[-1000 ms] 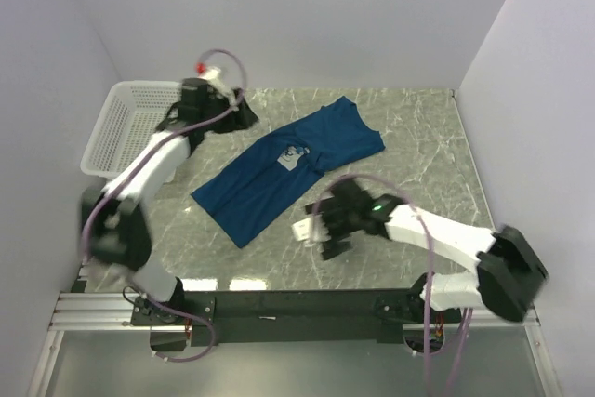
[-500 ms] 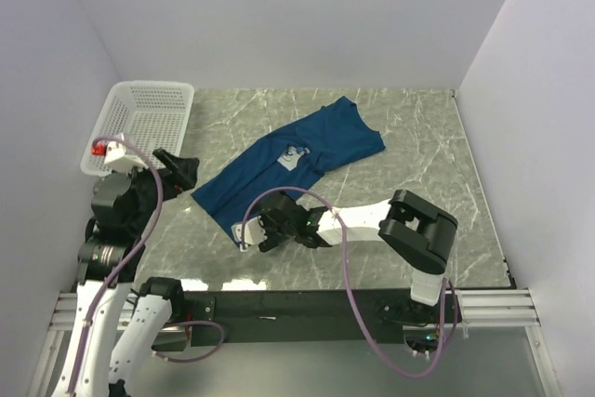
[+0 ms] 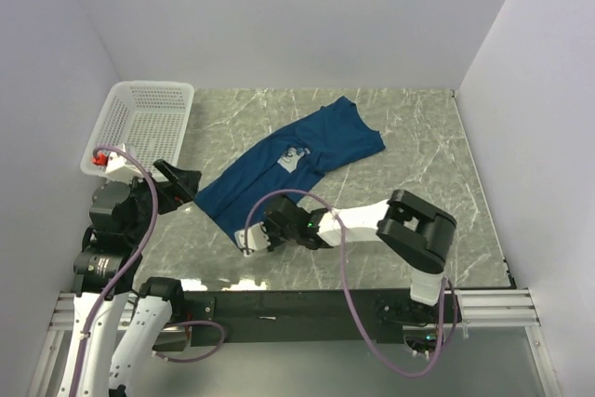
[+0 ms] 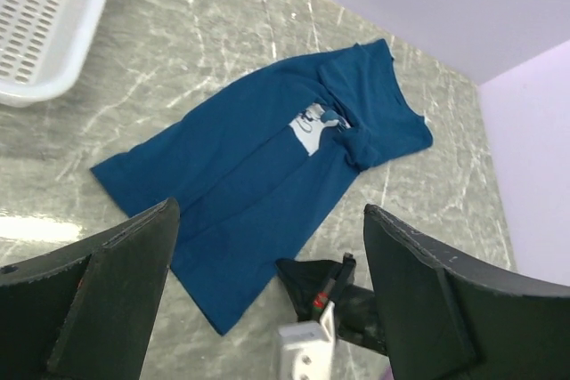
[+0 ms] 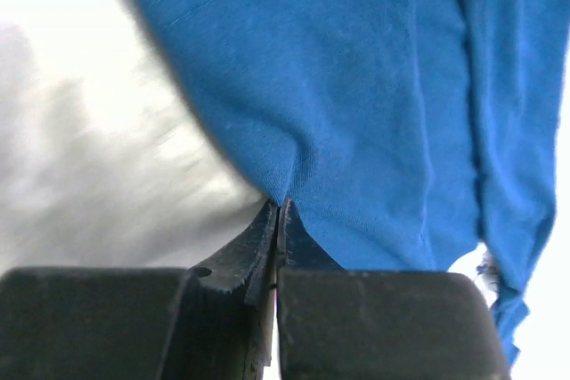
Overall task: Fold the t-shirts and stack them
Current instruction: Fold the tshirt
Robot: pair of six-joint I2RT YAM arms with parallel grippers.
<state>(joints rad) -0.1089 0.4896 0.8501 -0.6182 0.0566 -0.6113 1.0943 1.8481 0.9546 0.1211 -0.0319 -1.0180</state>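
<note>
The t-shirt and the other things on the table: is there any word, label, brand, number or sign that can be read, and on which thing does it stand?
No text can be read in any view.
t-shirt, print on the chest: a pale square with a cartoon drawing; any lettering in it is too small and blurred to read.
white mesh basket: no label or sign shows.
</note>
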